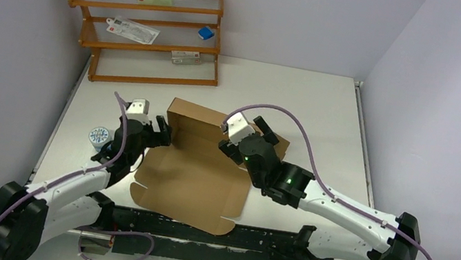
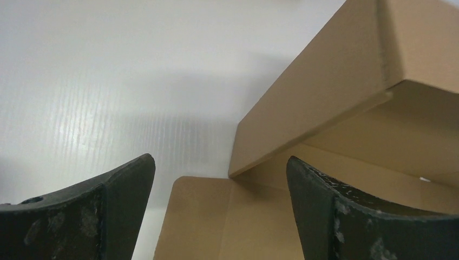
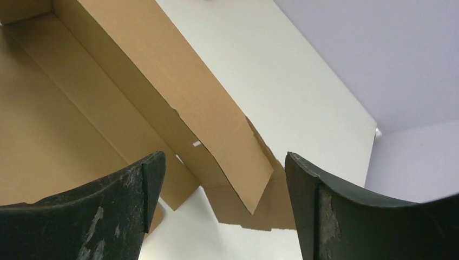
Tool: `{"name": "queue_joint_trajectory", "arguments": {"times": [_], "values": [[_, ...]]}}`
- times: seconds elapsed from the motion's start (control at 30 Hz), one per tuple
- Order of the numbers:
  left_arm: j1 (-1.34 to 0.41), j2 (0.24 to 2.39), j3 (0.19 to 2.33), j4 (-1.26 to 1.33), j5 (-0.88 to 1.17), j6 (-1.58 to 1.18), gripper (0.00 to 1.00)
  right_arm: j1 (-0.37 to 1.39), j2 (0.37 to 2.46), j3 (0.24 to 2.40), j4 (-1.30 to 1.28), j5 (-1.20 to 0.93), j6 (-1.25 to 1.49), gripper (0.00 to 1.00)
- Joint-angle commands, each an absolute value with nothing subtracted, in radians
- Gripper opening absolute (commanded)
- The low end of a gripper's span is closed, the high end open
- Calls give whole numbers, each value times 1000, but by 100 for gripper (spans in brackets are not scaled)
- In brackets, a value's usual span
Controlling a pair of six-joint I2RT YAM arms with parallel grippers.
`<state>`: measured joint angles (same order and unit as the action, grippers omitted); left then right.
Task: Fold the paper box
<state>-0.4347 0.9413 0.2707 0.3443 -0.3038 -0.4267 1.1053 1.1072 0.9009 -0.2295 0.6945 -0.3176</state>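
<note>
The paper box [image 1: 196, 177] is a brown cardboard sheet lying mid-table, its far wall [image 1: 196, 114] folded upright. My left gripper [image 1: 162, 130] is open at the box's far left corner. In the left wrist view the gripper [image 2: 219, 181] hangs over a flat side flap [image 2: 216, 222], with the upright wall [image 2: 325, 92] to its right; it holds nothing. My right gripper [image 1: 246, 138] is open at the far right corner. In the right wrist view the gripper [image 3: 224, 181] stands open around the end of the upright wall [image 3: 184, 103], not touching it, with a flat flap [image 3: 270, 208] below.
A wooden rack [image 1: 145, 33] stands at the back left with white cartons and a small blue thing [image 1: 206, 33]. A round blue-and-white roll [image 1: 99, 135] sits left of my left arm. A black rail [image 1: 211, 235] runs along the near edge.
</note>
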Motion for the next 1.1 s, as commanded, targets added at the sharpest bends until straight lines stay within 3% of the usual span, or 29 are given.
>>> {"name": "queue_joint_trajectory", "arguments": {"times": [0.0,0.23,0.4,0.83,1.07], "values": [[-398,997,321,324,-150,-424,95,1076,1090,854,-226,790,-192,84],[-395,1024,347,340,-111,-369,94,947,1062,746,-74,702,-156,78],[-394,1029,346,378,-83,-339,93,914,1062,703,-30,618,-123,68],[-394,1124,357,465,37,-322,91,902,1068,617,119,544,-53,28],[-394,1111,333,519,102,-332,91,897,1092,535,273,489,49,23]]}}
